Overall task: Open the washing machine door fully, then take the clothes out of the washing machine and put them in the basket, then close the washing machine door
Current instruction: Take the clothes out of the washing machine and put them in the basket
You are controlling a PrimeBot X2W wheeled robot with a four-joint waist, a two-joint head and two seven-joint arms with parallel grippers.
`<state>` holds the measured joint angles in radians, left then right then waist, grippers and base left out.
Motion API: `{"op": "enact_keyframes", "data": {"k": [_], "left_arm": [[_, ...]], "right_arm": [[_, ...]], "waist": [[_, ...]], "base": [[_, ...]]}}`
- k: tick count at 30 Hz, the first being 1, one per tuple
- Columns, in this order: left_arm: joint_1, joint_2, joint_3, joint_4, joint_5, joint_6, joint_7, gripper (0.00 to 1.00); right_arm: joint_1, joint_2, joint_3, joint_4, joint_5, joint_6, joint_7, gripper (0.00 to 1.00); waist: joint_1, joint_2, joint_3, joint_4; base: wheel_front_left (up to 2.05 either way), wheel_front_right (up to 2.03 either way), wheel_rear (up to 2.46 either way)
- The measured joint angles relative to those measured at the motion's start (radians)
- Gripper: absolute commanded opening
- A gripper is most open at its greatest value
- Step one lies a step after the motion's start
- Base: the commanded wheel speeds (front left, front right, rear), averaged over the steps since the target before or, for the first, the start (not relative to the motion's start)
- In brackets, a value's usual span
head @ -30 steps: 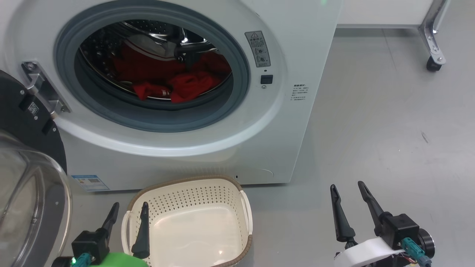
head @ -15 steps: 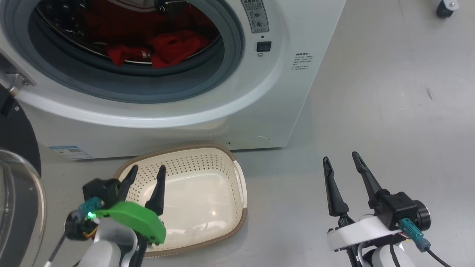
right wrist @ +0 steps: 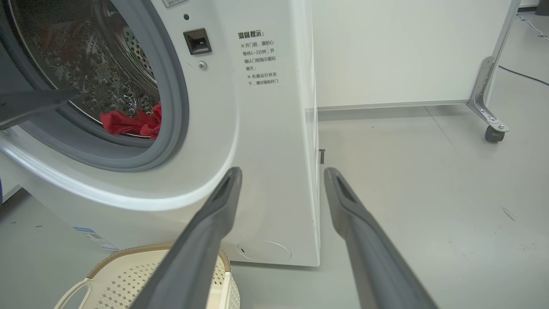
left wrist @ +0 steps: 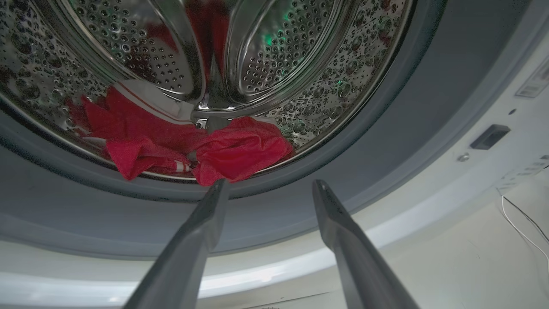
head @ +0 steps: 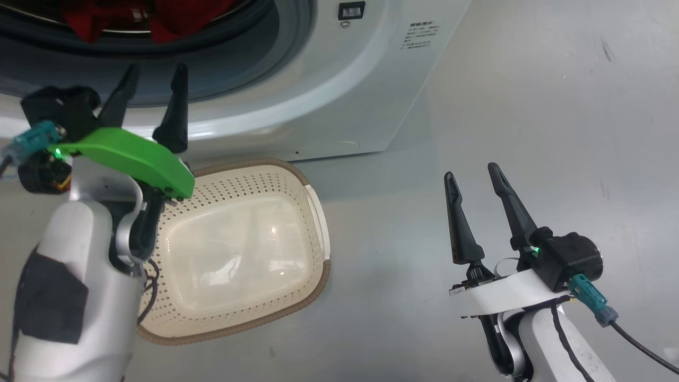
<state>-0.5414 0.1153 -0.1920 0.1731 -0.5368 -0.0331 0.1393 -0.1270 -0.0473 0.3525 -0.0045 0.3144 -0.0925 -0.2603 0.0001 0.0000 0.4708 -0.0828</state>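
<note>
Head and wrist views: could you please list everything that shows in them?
washing machine: one, white, behind the basket, round opening uncovered
drum: one, steel, inside the machine
clothes: a heap, count unclear, red, at the drum's front edge
basket: one, cream with brown rim, on the floor before the machine
wheeled leg: one, metal, on the floor right of the machine
floor: one, grey, under everything
left gripper: one, dark fingers, open, before the opening's lower rim
right gripper: one, dark fingers, open, over the floor right of the basket
</note>
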Motion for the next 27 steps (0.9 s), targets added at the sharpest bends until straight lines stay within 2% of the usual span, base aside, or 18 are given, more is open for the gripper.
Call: {"op": "enact_keyframes", "data": {"k": [9,17,27], "left_arm": [[-0.192,0.069,0.037,0.083,0.006,0.003,0.088,1.00],[-0.331,0.101,0.056,0.194,0.006,0.011,0.166,1.00],[-0.457,0.163,0.090,0.314,0.021,0.048,0.245,1.00]], "right_arm": [[-0.060,-0.001,0.033,-0.006,0.035,-0.009,0.000,1.00],[-0.101,-0.002,0.064,-0.011,0.074,-0.016,0.000,1.00],[-0.121,-0.002,0.107,-0.014,0.118,-0.023,0.000,1.00]], "waist": [[0.0000,0.0000,0.093,-0.071],[0.0001,0.0000,0.139,-0.146],[0.0001,0.0000,0.168,-0.228]], "base": [[0.00,0.00,0.00],[0.00,0.00,0.00],[0.00,0.00,0.00]]}}
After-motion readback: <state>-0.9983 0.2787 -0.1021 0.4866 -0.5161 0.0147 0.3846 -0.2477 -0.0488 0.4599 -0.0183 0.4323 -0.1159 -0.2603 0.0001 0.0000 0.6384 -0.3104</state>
